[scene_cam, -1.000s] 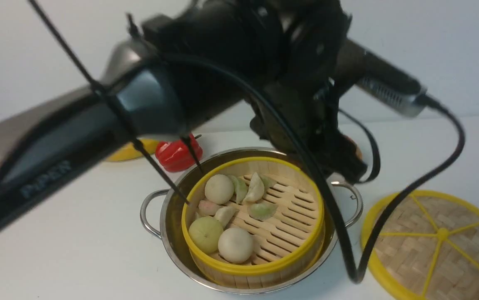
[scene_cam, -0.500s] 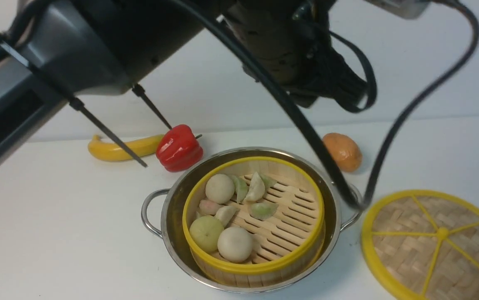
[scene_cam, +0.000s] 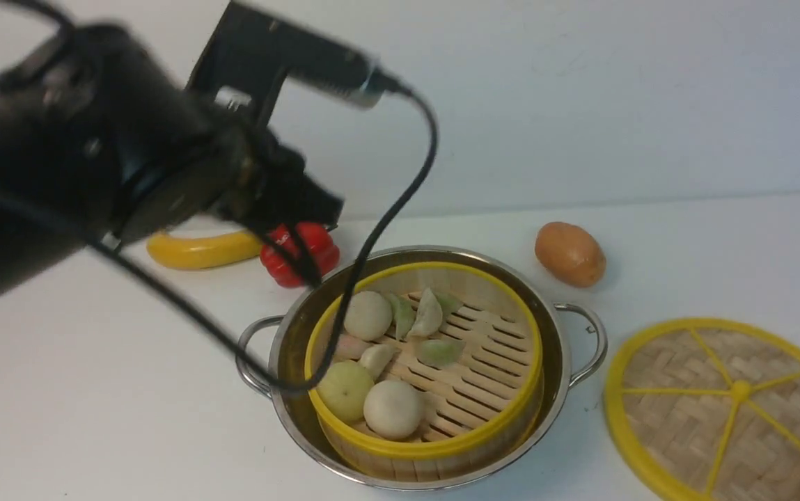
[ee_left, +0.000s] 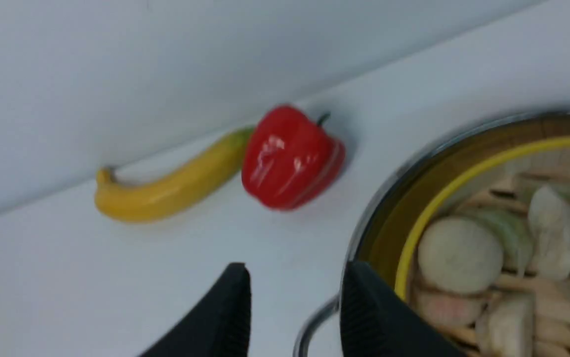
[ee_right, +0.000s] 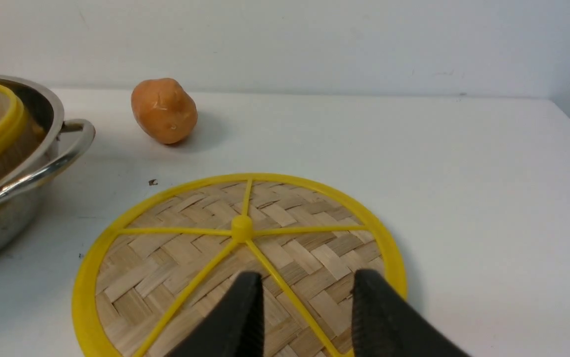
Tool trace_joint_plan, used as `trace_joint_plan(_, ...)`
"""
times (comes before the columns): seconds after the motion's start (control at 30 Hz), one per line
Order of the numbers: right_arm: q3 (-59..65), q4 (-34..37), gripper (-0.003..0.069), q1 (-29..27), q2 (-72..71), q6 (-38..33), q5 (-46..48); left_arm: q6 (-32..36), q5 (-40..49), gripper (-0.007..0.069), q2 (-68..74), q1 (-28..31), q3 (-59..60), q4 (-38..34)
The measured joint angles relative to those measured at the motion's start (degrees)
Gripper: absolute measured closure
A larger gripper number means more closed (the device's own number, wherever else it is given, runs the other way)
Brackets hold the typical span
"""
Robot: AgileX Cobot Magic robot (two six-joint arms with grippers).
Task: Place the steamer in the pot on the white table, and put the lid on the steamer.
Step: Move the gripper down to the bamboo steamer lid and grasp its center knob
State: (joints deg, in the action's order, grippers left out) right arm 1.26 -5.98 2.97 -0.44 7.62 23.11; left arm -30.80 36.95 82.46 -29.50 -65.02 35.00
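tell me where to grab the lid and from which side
Take the centre knob, coming straight down from above with the right gripper, whose jaws are part open, short of the lid. The lid lies flat on the table, so its rim likely leaves no room for a finger underneath; the knob, where the spokes meet, stands up.

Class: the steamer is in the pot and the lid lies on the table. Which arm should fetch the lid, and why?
Right. The right tool, part open, is held short of the lid on the robot's right. The left tool is on the other side of the pot.
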Motion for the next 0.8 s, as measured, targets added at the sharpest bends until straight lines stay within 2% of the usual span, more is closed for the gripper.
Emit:
trace_joint_plan(0.13,0.0,0.0,0.0418,0.0,0.0,0.0,0.0,-5.3,-13.9,0.0377,-8.3,5.9,19.5,-1.0)
trace_joint_plan(0.17,0.0,0.0,0.0418,0.0,0.0,0.0,0.0,-5.5,-14.7,0.0377,-8.7,6.2,19.5,-1.0)
trace_joint_plan(0.27,0.0,0.0,0.0418,0.0,0.0,0.0,0.0,-7.7,-26.6,0.0377,-16.6,11.6,34.7,-1.1)
trace_joint_plan(0.37,0.0,0.0,0.0418,0.0,0.0,0.0,0.0,-9.4,-35.5,0.0377,-25.5,17.3,46.9,-1.1)
trace_joint_plan(0.4,0.0,0.0,0.0418,0.0,0.0,0.0,0.0,-9.6,-36.0,0.0377,-26.2,17.8,46.9,-1.1)
trace_joint_plan(0.43,0.0,0.0,0.0418,0.0,0.0,0.0,0.0,-10.7,-38.7,0.0377,-31.4,21.3,51.5,-1.1)
trace_joint_plan(0.6,0.0,0.0,0.0418,0.0,0.0,0.0,0.0,-12.3,-41.4,0.0377,-52.1,33.9,64.5,0.5)
trace_joint_plan(0.8,0.0,0.0,0.0418,0.0,0.0,0.0,0.0,-13.6,-38.9,0.0377,-64.5,35.8,66.5,6.1)
